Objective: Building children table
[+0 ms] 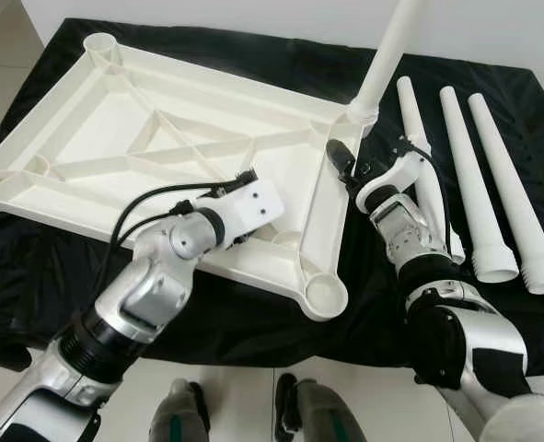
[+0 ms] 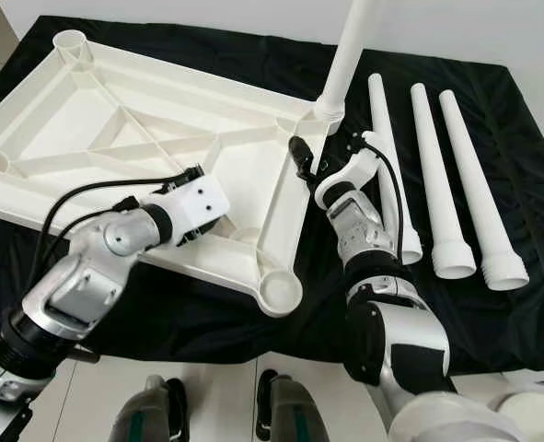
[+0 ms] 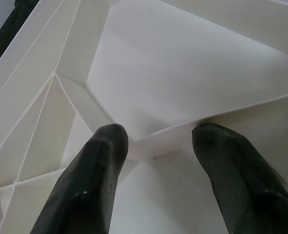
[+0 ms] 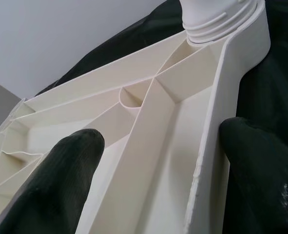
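White plastic tabletop (image 1: 87,138) (upside down), left pincer (image 3: 156,146) over it, fingers apart.

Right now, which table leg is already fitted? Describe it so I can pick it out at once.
Start from the big white tabletop lying upside down on the black cloth. Go to its far right corner, just beyond the right gripper. The fitted leg stands upright in that corner socket, while the three loose legs lie flat on the cloth to its right.

Three legs (image 1: 492,184) right of tabletop (image 1: 97,120)
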### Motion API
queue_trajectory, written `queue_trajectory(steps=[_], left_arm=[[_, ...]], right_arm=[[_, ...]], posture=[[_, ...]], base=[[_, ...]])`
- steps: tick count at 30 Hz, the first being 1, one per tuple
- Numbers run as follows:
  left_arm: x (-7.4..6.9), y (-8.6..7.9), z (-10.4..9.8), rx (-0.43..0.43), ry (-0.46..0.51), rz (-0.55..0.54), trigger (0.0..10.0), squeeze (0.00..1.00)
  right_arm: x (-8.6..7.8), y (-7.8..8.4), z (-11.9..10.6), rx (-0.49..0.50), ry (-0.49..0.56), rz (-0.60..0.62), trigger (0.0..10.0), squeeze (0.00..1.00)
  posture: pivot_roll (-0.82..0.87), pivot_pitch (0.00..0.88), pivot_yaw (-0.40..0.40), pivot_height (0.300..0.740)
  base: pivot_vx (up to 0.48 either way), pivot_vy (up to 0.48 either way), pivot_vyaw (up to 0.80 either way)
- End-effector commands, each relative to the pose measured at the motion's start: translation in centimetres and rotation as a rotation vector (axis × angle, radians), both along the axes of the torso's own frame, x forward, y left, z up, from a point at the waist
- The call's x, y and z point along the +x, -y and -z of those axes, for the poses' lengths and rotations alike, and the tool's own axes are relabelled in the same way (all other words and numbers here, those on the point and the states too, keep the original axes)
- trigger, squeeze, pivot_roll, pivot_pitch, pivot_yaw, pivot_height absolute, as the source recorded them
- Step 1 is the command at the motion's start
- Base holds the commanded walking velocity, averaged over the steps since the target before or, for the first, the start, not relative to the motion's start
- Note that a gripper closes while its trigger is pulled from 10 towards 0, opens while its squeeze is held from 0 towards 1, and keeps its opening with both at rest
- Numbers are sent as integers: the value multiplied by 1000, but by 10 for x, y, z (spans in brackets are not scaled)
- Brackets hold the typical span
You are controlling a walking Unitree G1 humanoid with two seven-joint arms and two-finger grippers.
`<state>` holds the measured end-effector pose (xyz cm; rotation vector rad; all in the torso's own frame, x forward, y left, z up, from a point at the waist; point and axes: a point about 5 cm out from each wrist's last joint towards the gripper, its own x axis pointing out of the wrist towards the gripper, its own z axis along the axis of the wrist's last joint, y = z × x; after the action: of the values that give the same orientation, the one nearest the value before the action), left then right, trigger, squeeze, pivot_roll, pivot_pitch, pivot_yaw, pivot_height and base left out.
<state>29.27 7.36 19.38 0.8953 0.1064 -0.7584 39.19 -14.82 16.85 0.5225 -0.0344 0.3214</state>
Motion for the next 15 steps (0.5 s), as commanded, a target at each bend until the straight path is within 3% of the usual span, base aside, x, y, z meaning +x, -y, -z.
queue_trajectory(steps=[1,5,8,15], left_arm=[[-11,16,-7,39,-88,230,10000,0],[-4,10,-20,39,-44,230,10000,0],[11,6,-42,-20,39,187,10000,0],[25,-1,-61,-97,98,132,10000,0]], right_arm=[[-2,-21,-6,-28,54,-110,10000,0],[-4,-17,-15,-61,108,-102,10000,0],[-4,-12,-25,-113,166,-87,10000,0],[-6,-4,-37,-150,217,-55,10000,0]], posture=[[2,154,-65,740],[4,147,-67,740],[4,135,-68,740],[7,113,-69,740]], base=[[0,0,0],[0,0,0],[0,0,0],[0,0,0]])
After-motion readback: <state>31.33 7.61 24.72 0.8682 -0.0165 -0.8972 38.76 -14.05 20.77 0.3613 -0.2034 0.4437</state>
